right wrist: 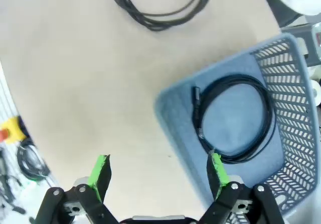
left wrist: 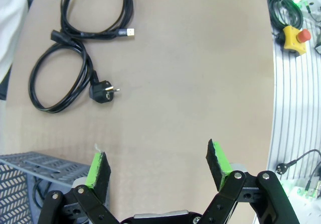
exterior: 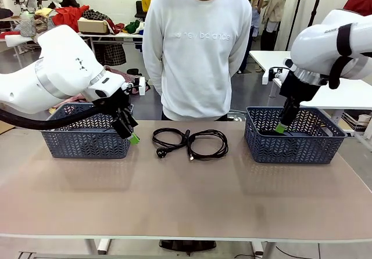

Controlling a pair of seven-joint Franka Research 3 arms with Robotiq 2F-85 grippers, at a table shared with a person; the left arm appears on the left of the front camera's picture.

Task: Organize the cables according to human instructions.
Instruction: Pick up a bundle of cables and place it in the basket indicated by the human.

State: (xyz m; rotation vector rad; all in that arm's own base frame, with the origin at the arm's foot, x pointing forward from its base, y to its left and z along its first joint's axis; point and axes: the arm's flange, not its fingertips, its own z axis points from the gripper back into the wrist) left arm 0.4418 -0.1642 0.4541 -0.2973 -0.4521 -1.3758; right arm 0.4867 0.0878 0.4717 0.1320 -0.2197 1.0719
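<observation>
Black cables lie coiled mid-frame on the bench, a third cable sits in the basket, and the left claw and right claw hang released, so sorting seems midway, the next pick needing the person's cue.

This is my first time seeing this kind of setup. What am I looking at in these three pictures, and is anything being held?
Two white robot arms work at a table opposite a person. The front picture comes from a fixed camera between the arms. The other two come from cameras on the wrists, looking along each gripper's green-padded fingers. On the table stand a left basket and a right basket. Between them lie two coiled black cords: a round-plug cable and a USB cable. A third cable lies coiled in the right basket. The left gripper hangs beside the left basket, and the right gripper hangs over the right basket's edge. Both are open and hold nothing.
</observation>
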